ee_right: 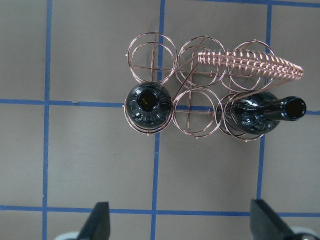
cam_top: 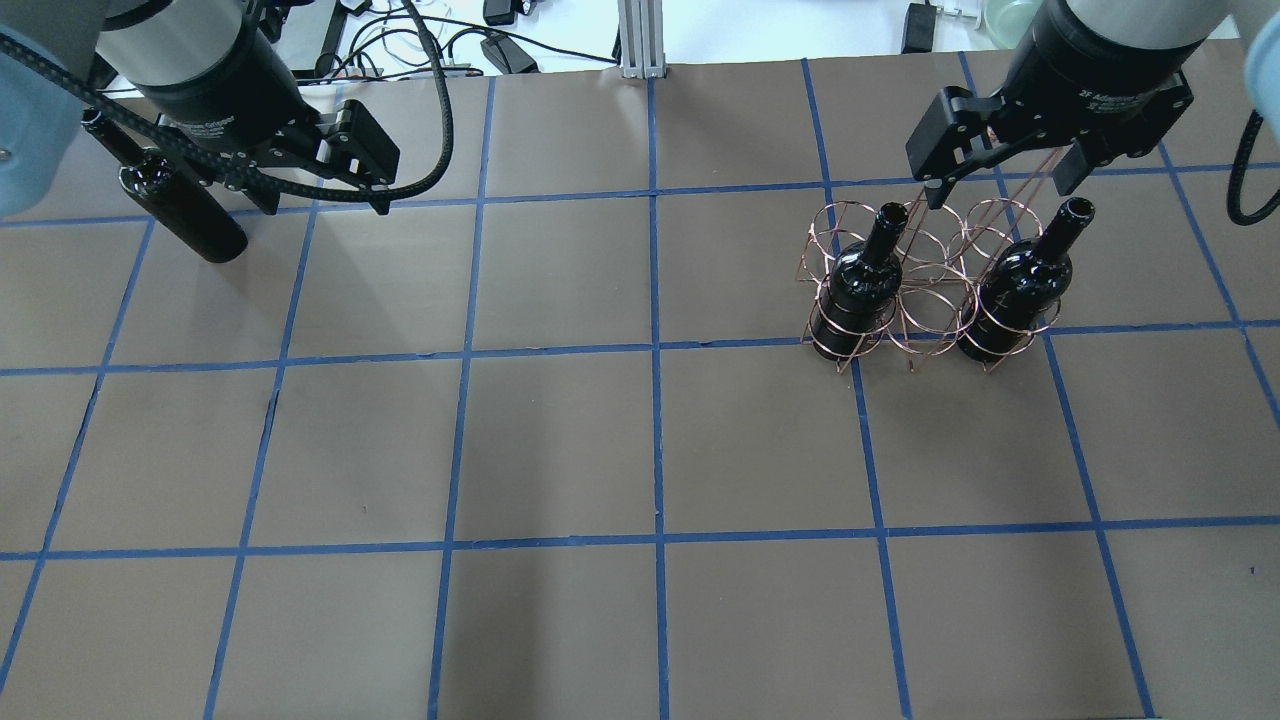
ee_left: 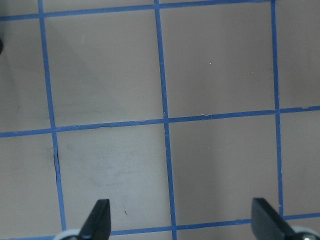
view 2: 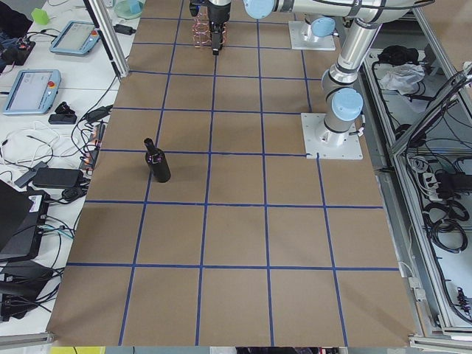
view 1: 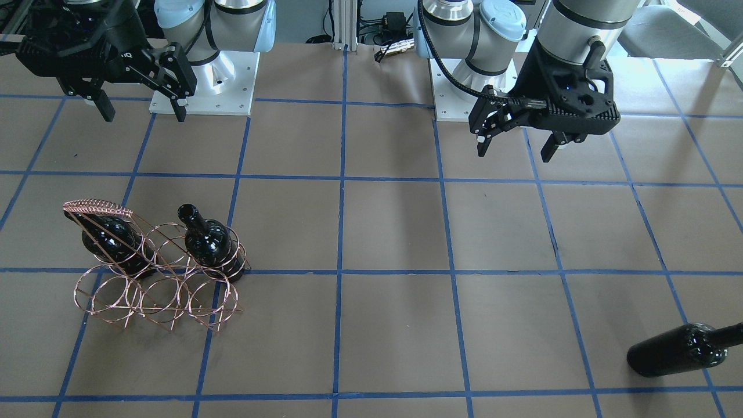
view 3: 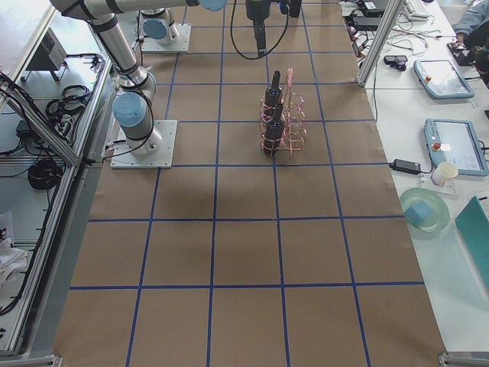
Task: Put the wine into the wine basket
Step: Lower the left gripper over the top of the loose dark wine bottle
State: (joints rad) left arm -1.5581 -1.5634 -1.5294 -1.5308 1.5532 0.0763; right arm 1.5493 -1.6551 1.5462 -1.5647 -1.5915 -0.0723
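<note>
Standing in 2 end rings of basket (ee_right: 250,63): 2 bottles (cam_top: 862,290) (cam_top: 1018,290); 3rd bottle (cam_top: 200,225) upright on counter (cam_top: 560,450), well apart; left jaws and right jaws wide, empty.

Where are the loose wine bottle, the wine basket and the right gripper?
loose wine bottle (view 1: 667,350), front-facing view, on its body.
wine basket (ee_right: 250,62), right wrist view, on its handle.
right gripper (view 1: 145,115), front-facing view, midway between fingertips.

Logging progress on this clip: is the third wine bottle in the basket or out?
Out. The third bottle stands upright on the table, far from the wine basket, four of whose rings are empty.
</note>
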